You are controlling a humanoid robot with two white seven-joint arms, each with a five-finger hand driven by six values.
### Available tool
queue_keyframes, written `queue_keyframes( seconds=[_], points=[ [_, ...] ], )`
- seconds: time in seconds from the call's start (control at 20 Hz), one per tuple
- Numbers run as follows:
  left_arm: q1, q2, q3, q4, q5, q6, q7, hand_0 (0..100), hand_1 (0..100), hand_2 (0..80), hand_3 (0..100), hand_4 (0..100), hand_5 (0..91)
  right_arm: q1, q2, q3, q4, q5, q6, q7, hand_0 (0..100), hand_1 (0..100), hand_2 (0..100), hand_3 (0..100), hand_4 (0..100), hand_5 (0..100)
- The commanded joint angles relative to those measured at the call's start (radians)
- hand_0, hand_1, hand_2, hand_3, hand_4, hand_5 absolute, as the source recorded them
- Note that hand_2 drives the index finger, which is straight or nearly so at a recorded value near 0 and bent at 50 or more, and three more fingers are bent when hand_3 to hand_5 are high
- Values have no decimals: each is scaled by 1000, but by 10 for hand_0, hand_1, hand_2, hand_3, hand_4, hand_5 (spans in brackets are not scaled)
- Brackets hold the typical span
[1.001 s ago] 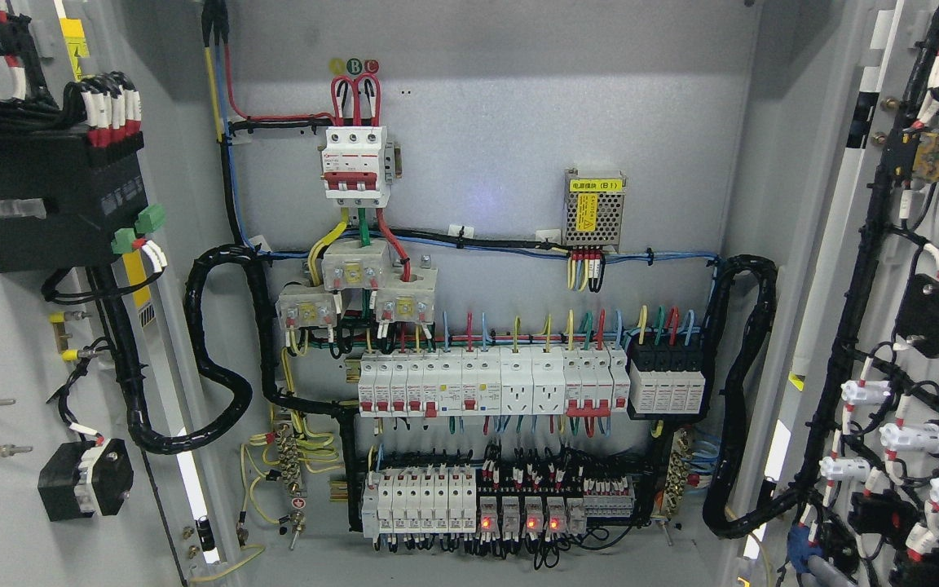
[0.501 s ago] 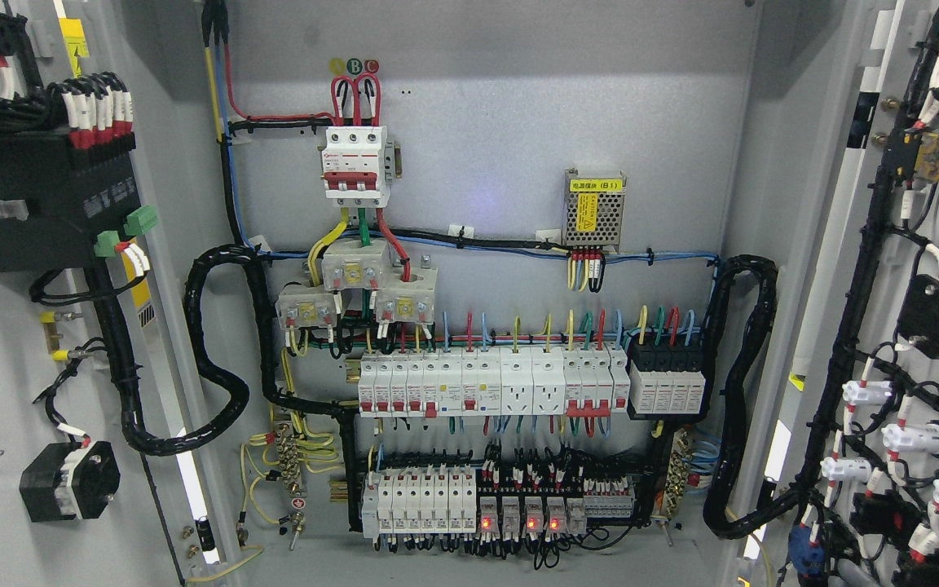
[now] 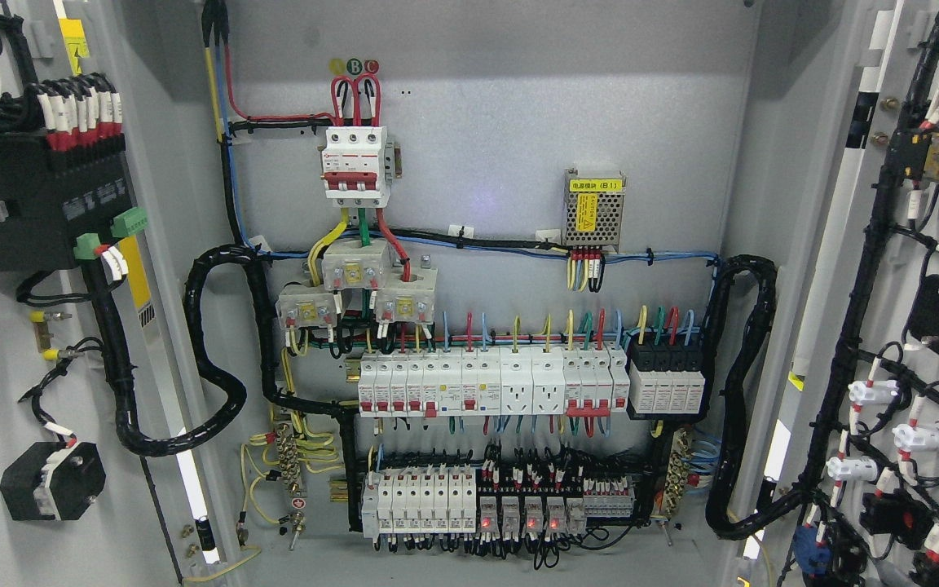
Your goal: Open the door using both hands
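Note:
An electrical cabinet fills the head view with both doors swung wide. The left door [image 3: 5,350] shows its grey inner face at the picture's left, carrying a black module [image 3: 37,204] and a small black block [image 3: 52,481]. The right door [image 3: 853,269] stands open at the right edge, its inside covered with black cable bundles and white connectors [image 3: 922,440]. Neither of my hands nor any arm shows in the picture.
The cabinet's back panel [image 3: 502,122] holds a red-and-white main breaker [image 3: 355,163], a power supply with a yellow label [image 3: 595,210], two rows of white breakers [image 3: 486,383] and relays with red lights [image 3: 518,522]. Thick black hoses [image 3: 217,359] loop to each door.
Both doors have swung further outward: the parts on the left door slid left, and those on the right door shifted right. The cabinet interior is unchanged.

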Motion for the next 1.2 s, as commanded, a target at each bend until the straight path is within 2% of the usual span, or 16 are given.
queue_keyframes(
  seconds=[0.0, 0.1, 0.3, 0.5, 0.95, 1.15],
  points=[
    [-43, 78, 96, 156, 73, 8, -13, 120, 556, 0, 0, 0, 0, 16, 10, -74, 16, -18, 1, 0, 0, 500, 40, 0, 0, 0],
    [-48, 86, 107, 165, 73, 13, -13, 120, 556, 0, 0, 0, 0, 19, 10, -83, 22, -24, 0, 0, 0, 500, 40, 0, 0, 0],
    [-49, 86, 135, 176, 74, 40, -27, 120, 556, 0, 0, 0, 0, 19, 1, -103, 28, -148, 6, 1, 0, 500, 40, 0, 0, 0],
    [-65, 93, 165, 219, 104, 66, -55, 120, 556, 0, 0, 0, 0, 23, 0, -114, 37, -156, 7, 1, 0, 500, 40, 0, 0, 0],
    [-138, 148, 175, 351, 108, 83, -56, 120, 556, 0, 0, 0, 0, 23, -2, -131, 54, -178, 9, 3, 0, 500, 40, 0, 0, 0],
    [-175, 170, 175, 400, 110, 86, -56, 120, 556, 0, 0, 0, 0, 25, -25, -131, 56, -178, 9, 3, 0, 500, 40, 0, 0, 0]
  ],
)
